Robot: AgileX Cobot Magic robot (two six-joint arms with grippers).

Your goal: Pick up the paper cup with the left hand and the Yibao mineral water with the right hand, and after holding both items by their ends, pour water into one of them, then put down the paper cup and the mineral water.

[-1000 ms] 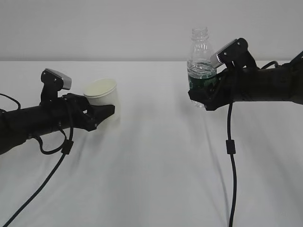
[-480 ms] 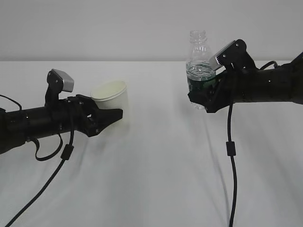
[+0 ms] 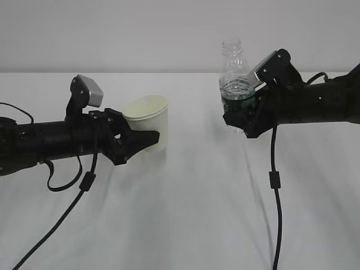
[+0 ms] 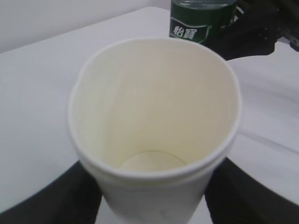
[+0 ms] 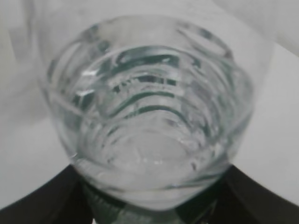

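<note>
Empty cup point(image 3: 147, 122), uncapped bottle point(image 3: 236, 84), both aloft

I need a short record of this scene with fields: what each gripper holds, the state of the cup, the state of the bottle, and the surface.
left gripper: shut on the paper cup, gripping its lower part
right gripper: shut on the Yibao mineral water, gripping it around the green label
cup state: upright, slightly tilted, empty inside
bottle state: about upright, no cap, holds some water
cup and bottle: apart, both held above the table, no pouring yet
surface: white table
</note>
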